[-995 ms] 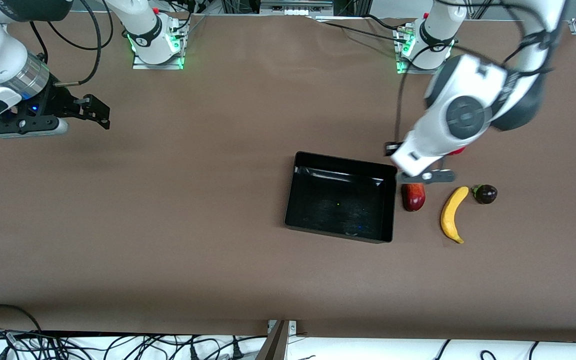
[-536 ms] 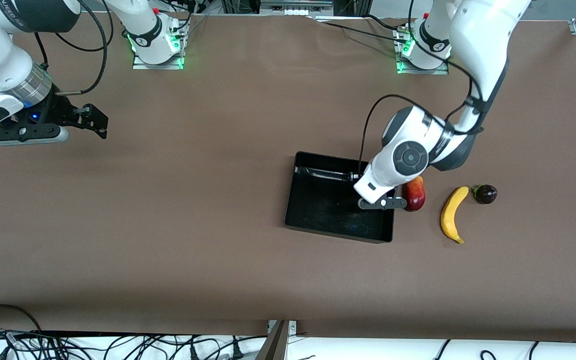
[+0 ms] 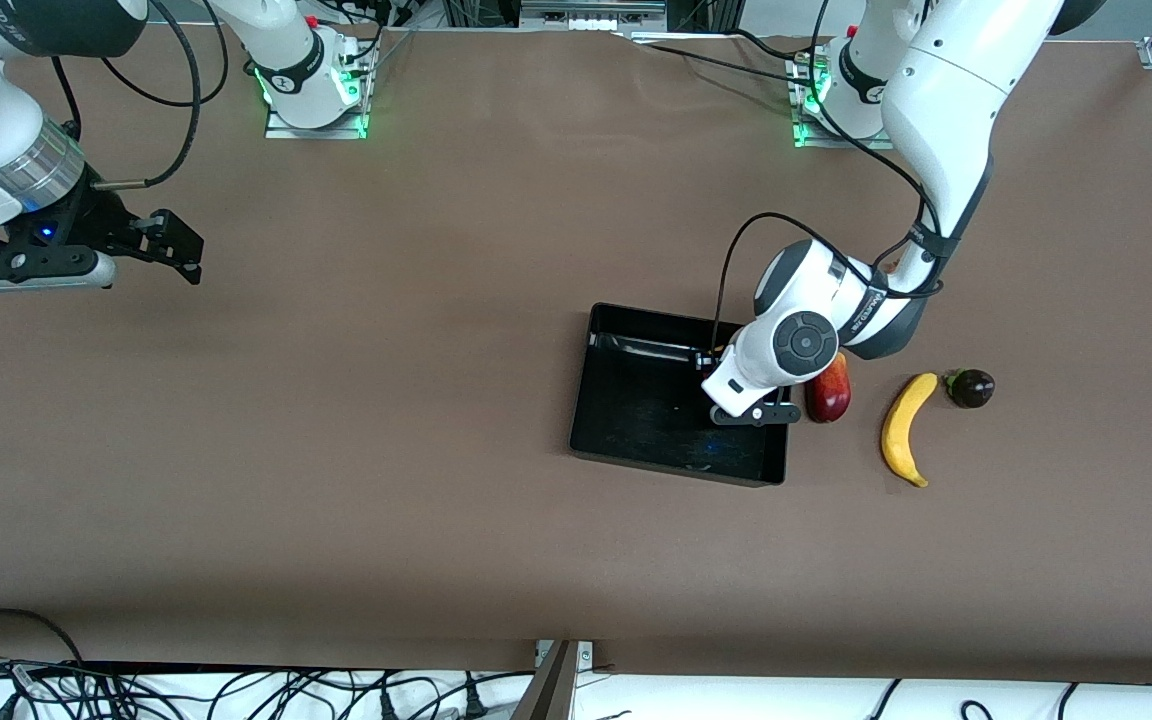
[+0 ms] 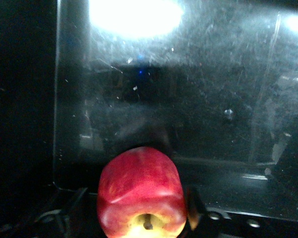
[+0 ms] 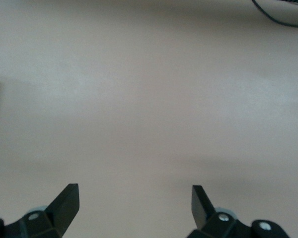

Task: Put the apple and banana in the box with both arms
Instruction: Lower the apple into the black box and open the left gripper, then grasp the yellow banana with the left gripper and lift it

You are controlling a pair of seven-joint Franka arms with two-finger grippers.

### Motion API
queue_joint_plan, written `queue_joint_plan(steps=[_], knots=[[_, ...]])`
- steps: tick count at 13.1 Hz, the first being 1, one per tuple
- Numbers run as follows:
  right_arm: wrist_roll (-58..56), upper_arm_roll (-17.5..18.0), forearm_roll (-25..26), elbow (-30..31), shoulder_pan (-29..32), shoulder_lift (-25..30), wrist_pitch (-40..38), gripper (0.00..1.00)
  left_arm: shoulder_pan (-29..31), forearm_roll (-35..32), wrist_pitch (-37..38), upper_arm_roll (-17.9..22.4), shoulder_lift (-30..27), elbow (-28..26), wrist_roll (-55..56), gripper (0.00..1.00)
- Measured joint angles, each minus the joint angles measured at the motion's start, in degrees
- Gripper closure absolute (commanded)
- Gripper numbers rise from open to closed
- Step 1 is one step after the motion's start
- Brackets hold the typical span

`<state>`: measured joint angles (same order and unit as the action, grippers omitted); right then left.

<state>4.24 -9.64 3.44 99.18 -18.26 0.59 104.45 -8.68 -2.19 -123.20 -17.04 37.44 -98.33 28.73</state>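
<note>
The left arm reaches from its base at the upper right of the front view down to mid-frame, its left gripper (image 3: 736, 400) pointing down, fingers apart around an apple (image 4: 141, 193). The right arm waits at the upper left edge, its right gripper (image 5: 134, 203) spread wide

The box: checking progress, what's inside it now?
The apple, at the left gripper, low over the box floor; whether it rests there cannot be told. The left arm's wrist covers one corner in the front view. The banana lies outside on the table.
</note>
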Motion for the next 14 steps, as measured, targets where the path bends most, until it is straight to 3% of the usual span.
queue_joint_plan(steps=[4,7,11,14], knots=[[0.0,0.0,0.0,-0.7,0.0,-0.9,0.0,0.00,3.6,-0.5,8.6,1.0,-3.5,5.9,-0.9,0.00],[0.0,0.0,0.0,-0.9,0.0,-0.9,0.0,0.00,8.4,-7.0,15.0,1.2,-5.1,11.1,-10.8,0.00],[0.0,0.2,0.0,-1.0,0.0,-0.9,-1.5,0.00,15.4,-9.9,14.3,1.5,-2.6,11.2,-26.9,0.00],[0.0,0.9,0.0,-1.1,0.0,-0.9,-1.9,0.00,19.6,-12.0,4.7,2.0,0.9,7.9,-37.4,0.00]])
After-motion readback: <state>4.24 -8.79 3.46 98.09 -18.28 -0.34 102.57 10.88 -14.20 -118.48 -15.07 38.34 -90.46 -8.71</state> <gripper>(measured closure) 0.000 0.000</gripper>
